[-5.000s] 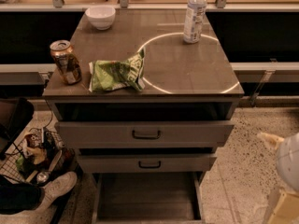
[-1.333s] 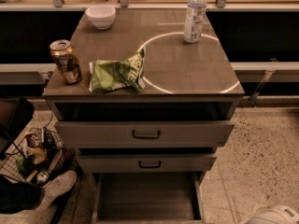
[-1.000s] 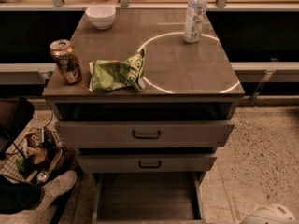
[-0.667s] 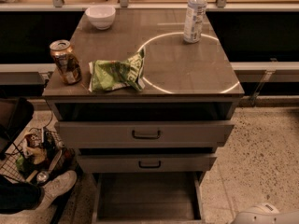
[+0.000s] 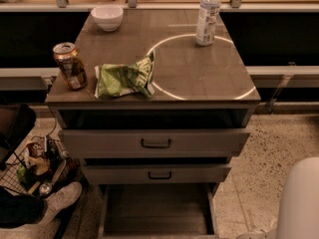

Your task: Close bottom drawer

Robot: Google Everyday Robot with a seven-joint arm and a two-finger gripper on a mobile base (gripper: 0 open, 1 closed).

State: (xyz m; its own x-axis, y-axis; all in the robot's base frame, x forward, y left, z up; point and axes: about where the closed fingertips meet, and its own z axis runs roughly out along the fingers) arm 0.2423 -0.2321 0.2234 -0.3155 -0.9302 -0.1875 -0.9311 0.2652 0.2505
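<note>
Wide shallow grey metal bottom drawer (image 5: 157,210), lowest in the grey cabinet (image 5: 154,101): open, pulled well out past the two upper drawers (image 5: 155,143), sitting level and square. Tray floor bare grey. Front panel cut off at lower edge of view. Gripper out of sight; white arm casing (image 5: 299,203) low right, apart from it.
</note>
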